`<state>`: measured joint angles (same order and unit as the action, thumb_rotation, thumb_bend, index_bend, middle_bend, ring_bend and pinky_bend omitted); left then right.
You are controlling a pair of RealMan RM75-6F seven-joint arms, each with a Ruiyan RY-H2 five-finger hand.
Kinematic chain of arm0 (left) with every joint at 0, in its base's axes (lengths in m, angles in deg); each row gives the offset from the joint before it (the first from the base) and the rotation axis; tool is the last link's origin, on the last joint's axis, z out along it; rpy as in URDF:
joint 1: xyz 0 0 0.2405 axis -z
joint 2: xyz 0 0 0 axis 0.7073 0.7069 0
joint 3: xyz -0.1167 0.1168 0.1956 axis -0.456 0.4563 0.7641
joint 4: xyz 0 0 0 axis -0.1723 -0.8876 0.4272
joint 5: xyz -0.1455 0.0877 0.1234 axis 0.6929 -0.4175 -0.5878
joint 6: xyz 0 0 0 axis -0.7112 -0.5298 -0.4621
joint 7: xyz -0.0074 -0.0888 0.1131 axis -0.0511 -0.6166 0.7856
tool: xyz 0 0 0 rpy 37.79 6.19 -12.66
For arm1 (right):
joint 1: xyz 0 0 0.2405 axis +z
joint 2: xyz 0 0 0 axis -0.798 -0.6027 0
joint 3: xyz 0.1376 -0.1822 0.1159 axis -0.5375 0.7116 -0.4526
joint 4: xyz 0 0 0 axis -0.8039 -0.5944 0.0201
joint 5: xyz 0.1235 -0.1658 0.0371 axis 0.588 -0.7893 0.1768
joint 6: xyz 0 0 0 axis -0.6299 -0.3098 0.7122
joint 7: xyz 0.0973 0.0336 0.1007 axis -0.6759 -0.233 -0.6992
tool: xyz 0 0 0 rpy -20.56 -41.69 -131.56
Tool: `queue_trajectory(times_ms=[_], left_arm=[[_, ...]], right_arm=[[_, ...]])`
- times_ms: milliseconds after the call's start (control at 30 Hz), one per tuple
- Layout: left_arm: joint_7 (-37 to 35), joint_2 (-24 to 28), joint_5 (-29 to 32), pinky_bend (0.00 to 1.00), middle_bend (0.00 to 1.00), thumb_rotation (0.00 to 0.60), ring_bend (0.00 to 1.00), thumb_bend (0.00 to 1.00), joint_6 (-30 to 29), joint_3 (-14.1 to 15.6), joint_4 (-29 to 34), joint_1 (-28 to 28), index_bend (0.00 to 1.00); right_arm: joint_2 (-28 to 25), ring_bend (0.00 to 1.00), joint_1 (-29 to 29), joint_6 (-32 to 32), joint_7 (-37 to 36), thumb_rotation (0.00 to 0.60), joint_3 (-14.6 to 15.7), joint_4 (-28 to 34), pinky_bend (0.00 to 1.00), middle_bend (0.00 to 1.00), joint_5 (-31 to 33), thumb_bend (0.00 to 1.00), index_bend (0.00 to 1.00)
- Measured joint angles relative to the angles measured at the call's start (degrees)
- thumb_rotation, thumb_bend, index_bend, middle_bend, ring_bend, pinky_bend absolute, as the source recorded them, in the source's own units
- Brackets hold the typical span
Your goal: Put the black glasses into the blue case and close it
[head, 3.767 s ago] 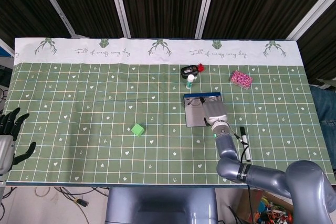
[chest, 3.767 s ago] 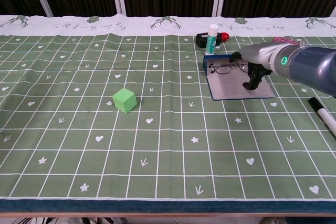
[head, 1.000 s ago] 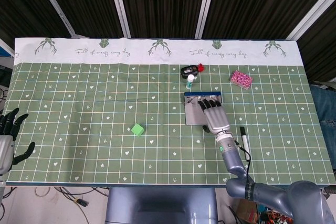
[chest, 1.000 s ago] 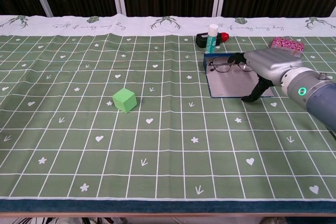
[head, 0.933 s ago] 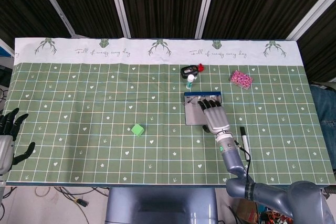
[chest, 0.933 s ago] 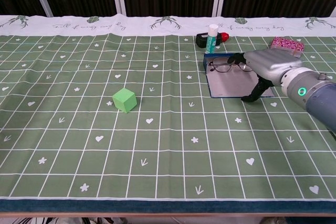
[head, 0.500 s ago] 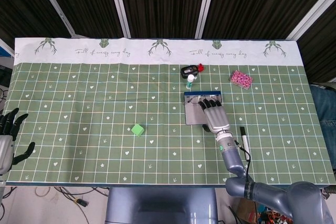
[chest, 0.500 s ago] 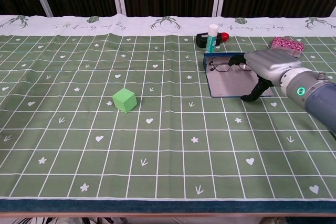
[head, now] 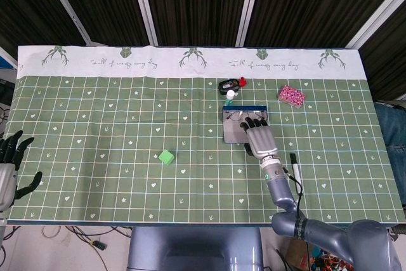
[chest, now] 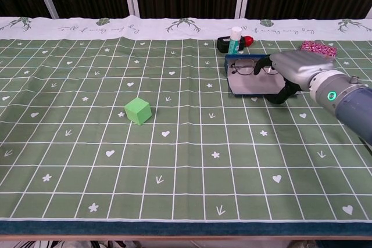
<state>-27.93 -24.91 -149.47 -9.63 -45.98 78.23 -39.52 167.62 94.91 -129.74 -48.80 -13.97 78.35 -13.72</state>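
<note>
Dark slatted panels backed the worktop (head: 95, 157), which in the head view was spread with a green cloth printed with a white grid, small hearts and arrows, and a white band of antler motifs along the far edge. Right of centre lay the blue case (head: 236, 132), flat and rectangular, its lid open and its grey lining showing. The black glasses (head: 239, 117), thin wire-rimmed things, lay at its far end against the blue rim, so the placing looked done and the closing not. The right hand (head: 259, 138), metal-grey with dark fingers (head: 248, 124), lay spread over the case's right side, holding nothing that could be made out. The left hand (head: 11, 163) hung at the near left edge, fingers apart and empty. A matte green cube (head: 166, 157) sat well to the left of the case, a marker (head: 295, 171) near right of it, a pink studded object (head: 291, 96) far right. In the chest view the case (chest: 250, 85) showed a low blue wall, the glasses (chest: 249, 67) resting inside against it, lenses clear. The right hand (chest: 290, 74) reached over the right end, thumb curled down beside the case's near edge; whether it pressed the lid could not be told. A white-capped bottle (chest: 235, 39) stood just beyond.
</note>
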Motion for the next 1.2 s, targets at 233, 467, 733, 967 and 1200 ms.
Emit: queue_trajectory(times_ms=[233, 467, 733, 967, 1200], left_arm=[[-0.1, 0.1, 0.0, 0.00, 0.00, 0.600, 0.00, 0.31, -0.1, 0.0, 0.1, 0.0, 0.12], [-0.2, 0.1, 0.1, 0.00, 0.00, 0.600, 0.00, 0.31, -0.1, -0.1, 0.1, -0.1, 0.12], [-0.4, 0.2, 0.2, 0.00, 0.00, 0.600, 0.00, 0.31, 0.0, -0.1, 0.1, 0.0, 0.12], [-0.5, 0.3, 0.4, 0.00, 0.00, 0.600, 0.00, 0.31, 0.2, -0.2, 0.1, 0.0, 0.12], [-0.6, 0.3, 0.4, 0.00, 0.00, 0.600, 0.00, 0.31, 0.3, -0.2, 0.1, 0.1, 0.13]], right_arm=[[1.0, 0.27, 1.1, 0.4, -0.2, 0.600, -1.9, -2.2, 0.24, 0.25, 0.1, 0.48, 0.38], [2.6, 0.27, 2.9, 1.2, -0.7, 0.600, -3.9, -6.5, 0.24, 0.25, 0.3, 0.48, 0.39], [5.1, 0.27, 5.5, 4.2, -2.8, 0.600, -5.6, -14.6, 0.24, 0.25, 0.6, 0.48, 0.42], [7.4, 0.28, 6.7, 6.2, -6.7, 0.600, -6.0, -19.7, 0.24, 0.26, -0.4, 0.48, 0.56], [7.9, 0.28, 6.5, 6.4, -9.1, 0.600, -6.0, -20.0, 0.24, 0.26, -1.6, 0.48, 0.60]])
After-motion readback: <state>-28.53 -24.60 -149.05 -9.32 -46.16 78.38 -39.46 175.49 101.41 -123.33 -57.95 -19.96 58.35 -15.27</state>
